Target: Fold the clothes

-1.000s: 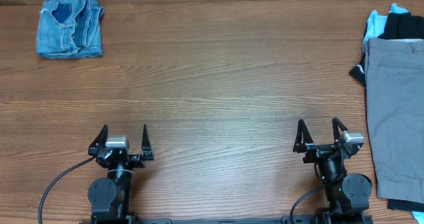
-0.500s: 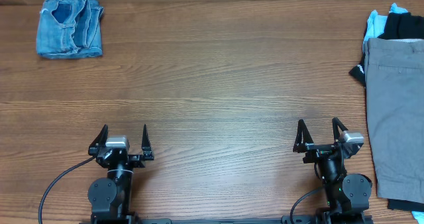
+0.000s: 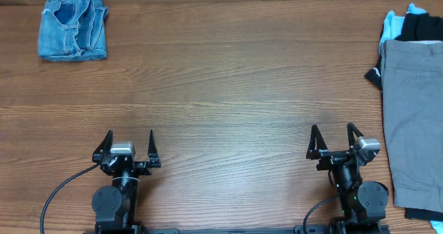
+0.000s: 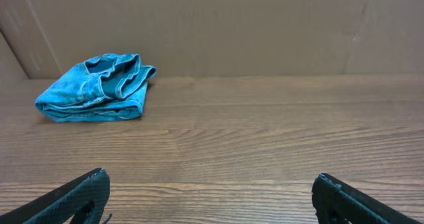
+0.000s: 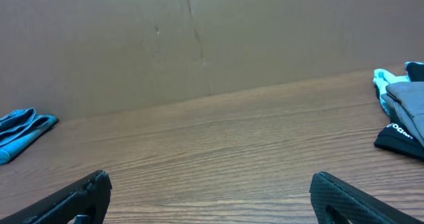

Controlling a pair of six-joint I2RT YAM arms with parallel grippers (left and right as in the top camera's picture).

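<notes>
Grey woven shorts (image 3: 414, 116) lie flat at the table's right edge on top of a pile. A black T-shirt (image 3: 423, 28) and a light-blue garment (image 3: 392, 25) stick out from under them at the far end; these also show at the right of the right wrist view (image 5: 401, 111). Small blue denim shorts (image 3: 73, 28) lie folded at the far left, also in the left wrist view (image 4: 96, 88). My left gripper (image 3: 129, 142) is open and empty near the front edge. My right gripper (image 3: 336, 137) is open and empty, just left of the grey shorts.
The wooden table (image 3: 228, 88) spans the view. A brown cardboard wall (image 4: 212, 25) stands along its far edge. Both arm bases sit at the front edge.
</notes>
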